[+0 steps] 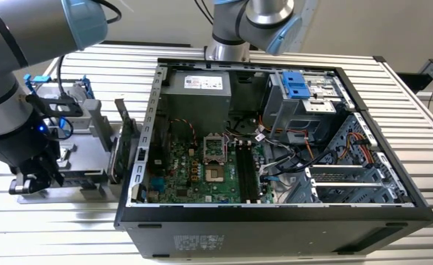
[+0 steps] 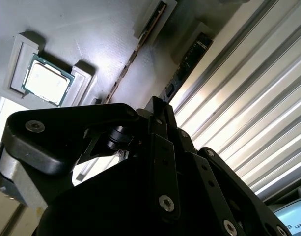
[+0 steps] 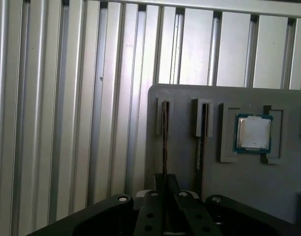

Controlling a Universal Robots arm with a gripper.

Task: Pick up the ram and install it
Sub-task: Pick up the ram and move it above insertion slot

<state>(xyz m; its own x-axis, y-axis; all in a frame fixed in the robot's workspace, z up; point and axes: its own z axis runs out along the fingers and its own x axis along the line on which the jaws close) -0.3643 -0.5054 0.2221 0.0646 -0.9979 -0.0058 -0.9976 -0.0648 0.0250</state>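
The job was at its start. The ram (image 3: 165, 137) stood on edge in the outermost slot of the grey tray (image 3: 248, 187), along the tray edge that borders the ribbed table (image 3: 67, 123). It had not yet been lifted out. The gripper (image 3: 165, 178) was down over the tray, and its fingers were drawn narrow with the stick's near end between them, apparently closed on it. In the exterior view the gripper (image 1: 36, 179) hung at the tray (image 1: 84, 149), outside the open case (image 1: 275, 221), whose dark memory slots (image 1: 246, 165) looked unfilled, so lifting, carrying and seating remained.

Seen edge-on, the ram was a thin, dark, straight strip, upright in its slot. A second stick (image 3: 200, 142) stood in the next slot, and a processor (image 3: 252, 132) lay in a recess beyond it.
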